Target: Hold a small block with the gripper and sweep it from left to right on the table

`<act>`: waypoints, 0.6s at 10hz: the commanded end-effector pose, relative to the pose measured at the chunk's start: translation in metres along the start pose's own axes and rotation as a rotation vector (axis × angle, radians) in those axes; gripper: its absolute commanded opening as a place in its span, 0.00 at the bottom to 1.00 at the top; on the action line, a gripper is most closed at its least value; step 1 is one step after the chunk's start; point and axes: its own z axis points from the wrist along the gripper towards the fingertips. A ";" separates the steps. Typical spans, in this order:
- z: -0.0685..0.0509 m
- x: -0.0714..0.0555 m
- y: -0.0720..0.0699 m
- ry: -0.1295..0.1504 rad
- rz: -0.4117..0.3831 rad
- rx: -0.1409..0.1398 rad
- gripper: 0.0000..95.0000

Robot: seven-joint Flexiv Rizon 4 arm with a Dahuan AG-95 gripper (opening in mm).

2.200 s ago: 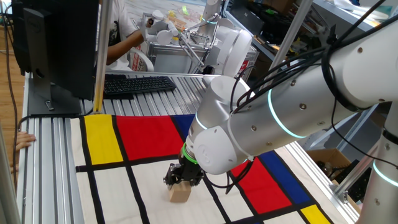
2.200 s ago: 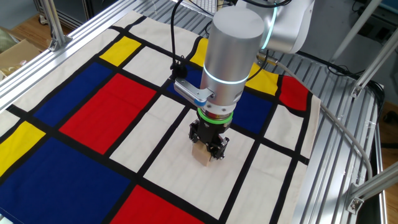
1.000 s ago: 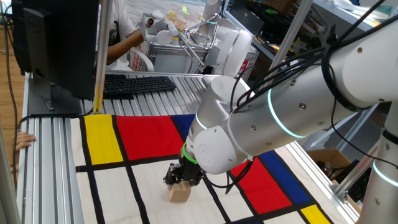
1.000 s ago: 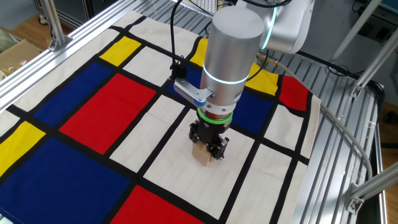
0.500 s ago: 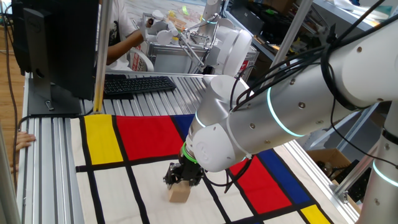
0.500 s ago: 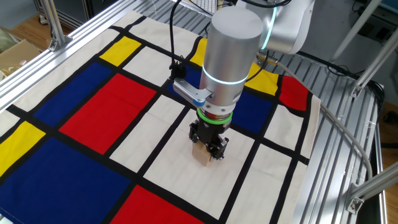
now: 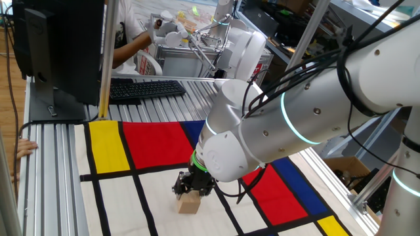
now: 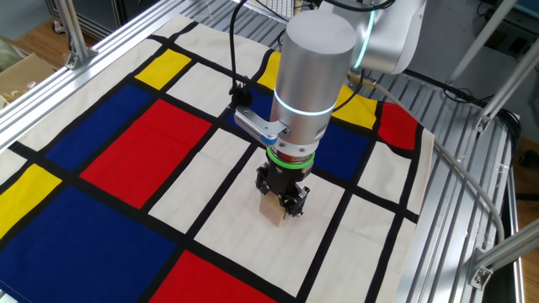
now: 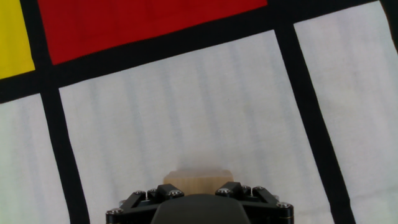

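We see the fingers (image 8: 282,199) closed on the block (image 8: 275,212), pressed to a white panel of the tabletop (image 8: 101,143) and shifted only slightly since two seconds ago, suggesting the sweep has barely begun.

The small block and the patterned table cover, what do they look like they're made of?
The small block looks like unfinished wood: pale tan, matte, no paint or gloss. The cover on the table appears to be cloth, probably woven: faint ribbing shows on its white panel in the hand view, and the surface is dull. The gripper is closed on the block.
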 end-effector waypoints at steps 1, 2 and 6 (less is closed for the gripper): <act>-0.001 0.000 0.000 -0.003 0.007 -0.003 0.80; -0.001 0.000 0.000 -0.005 0.014 -0.005 0.80; -0.004 -0.002 0.000 -0.011 0.021 -0.021 1.00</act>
